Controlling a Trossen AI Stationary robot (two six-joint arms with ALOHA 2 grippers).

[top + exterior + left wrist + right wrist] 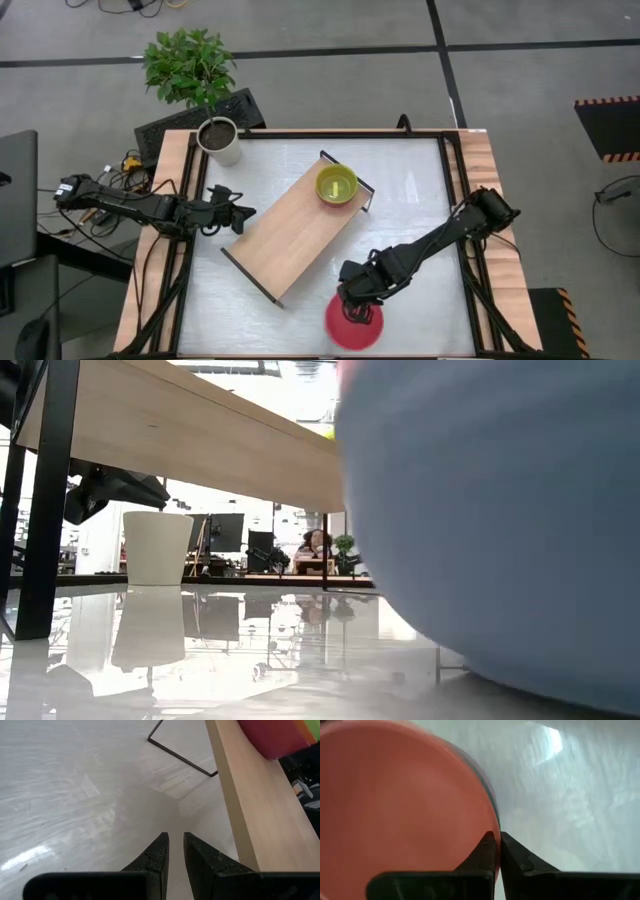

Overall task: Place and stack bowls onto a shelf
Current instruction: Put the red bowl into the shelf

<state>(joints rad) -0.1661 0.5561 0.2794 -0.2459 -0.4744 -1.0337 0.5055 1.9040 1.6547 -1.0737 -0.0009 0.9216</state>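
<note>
A red bowl (pixel 354 322) sits by the table's near edge, with my right gripper (pixel 352 303) shut on its rim. In the right wrist view its red inside (pixel 395 815) fills the picture's left half. A blurred blue-grey curve (pixel 500 520) fills the low view's right, very close to the camera. The wooden shelf (pixel 290 235) lies diagonally mid-table, and a yellow-green bowl (pixel 337 184) stands on its far right end. My left gripper (pixel 243 215) hovers at the shelf's left long edge with its fingers (pixel 162 855) nearly together and nothing between them. My right gripper (pixel 497 842) pinches the red bowl's rim (pixel 494 822), one finger inside the bowl and one outside. It comes from above and from the far right, on the rim's far side. I cannot tell whether the bowl rests on the table or is lifted.
A white plant pot (pixel 219 140) with soil stands at the table's far left corner, also in the low view (pixel 157 547). Bare table (pixel 420 190) lies right of the shelf. Black rails (pixel 455 200) run along both table sides. A person (pixel 315 545) sits far behind.
</note>
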